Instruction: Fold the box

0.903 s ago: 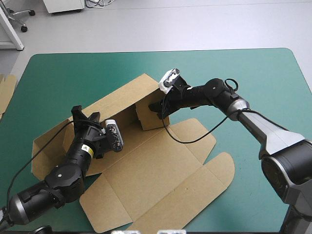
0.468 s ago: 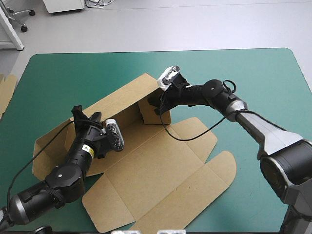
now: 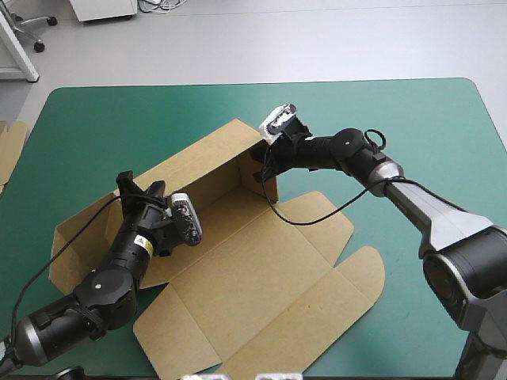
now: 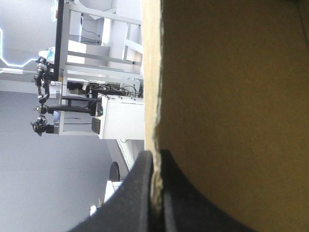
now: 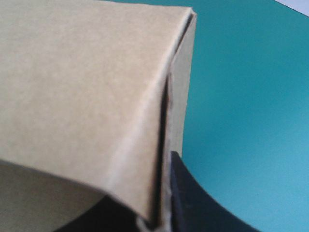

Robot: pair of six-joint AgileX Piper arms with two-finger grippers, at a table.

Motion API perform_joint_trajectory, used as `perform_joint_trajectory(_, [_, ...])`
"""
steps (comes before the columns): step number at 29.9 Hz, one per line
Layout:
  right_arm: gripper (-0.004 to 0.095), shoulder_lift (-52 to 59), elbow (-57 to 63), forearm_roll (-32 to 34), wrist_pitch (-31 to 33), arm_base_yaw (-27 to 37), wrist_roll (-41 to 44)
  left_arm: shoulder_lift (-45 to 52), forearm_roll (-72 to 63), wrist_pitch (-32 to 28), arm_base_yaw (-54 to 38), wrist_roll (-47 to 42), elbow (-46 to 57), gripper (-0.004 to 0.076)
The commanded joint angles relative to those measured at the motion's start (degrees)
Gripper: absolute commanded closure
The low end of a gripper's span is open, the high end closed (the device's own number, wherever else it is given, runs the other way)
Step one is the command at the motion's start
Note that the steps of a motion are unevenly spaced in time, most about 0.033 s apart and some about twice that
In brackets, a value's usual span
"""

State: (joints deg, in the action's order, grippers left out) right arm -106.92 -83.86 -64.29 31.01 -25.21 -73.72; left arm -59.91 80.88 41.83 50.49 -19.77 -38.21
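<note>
The brown box lies on the teal-green cover, its lid and flaps flat toward the near edge and its far wall raised. My left gripper is shut on the raised far wall near its left end; in the left wrist view the board's edge runs up from between the black fingers. My right gripper pinches the far right corner, where the end wall stands against the far wall. The right wrist view shows folded board and one black finger pressed to it.
An edge of more brown board shows at the table's left edge. Bare teal-green cover lies to the right of the box and beyond it. The right arm's black cable hangs over the box's right flap.
The right gripper's fingers have come together on the box's far right corner. The right end wall has swung from leaning inward to standing at the corner. The left gripper has held still.
</note>
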Motion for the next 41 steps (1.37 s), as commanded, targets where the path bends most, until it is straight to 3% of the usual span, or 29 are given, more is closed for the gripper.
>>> perform_joint_trajectory(1, [0.0932, 2.8, -1.6, -2.8, 5.4, -0.3, 0.6, 0.9, 5.0, -0.5, 0.3, -3.8, -1.4, 0.0738])
perform_joint_trajectory(12, [0.0932, 2.8, -1.6, -2.8, 5.4, -0.3, 0.9, 0.9, 3.7, -0.2, 0.3, -4.0, -1.4, 0.0726])
perform_joint_trajectory(23, [0.0931, 2.8, -1.6, -2.8, 3.6, -0.3, 0.8, 0.9, -2.3, -1.1, 0.3, -1.6, -4.7, 0.0482])
perform_joint_trajectory(31, [0.093, 2.2, -1.6, -2.8, 3.0, -0.3, 0.8, 0.9, -12.0, -2.6, 0.3, 2.3, -8.1, 0.0453])
perform_joint_trajectory(41, [0.093, 1.2, -1.6, -2.8, 2.5, -0.3, 0.8, 0.9, -26.2, -3.5, 0.3, 9.5, -9.8, 0.0358])
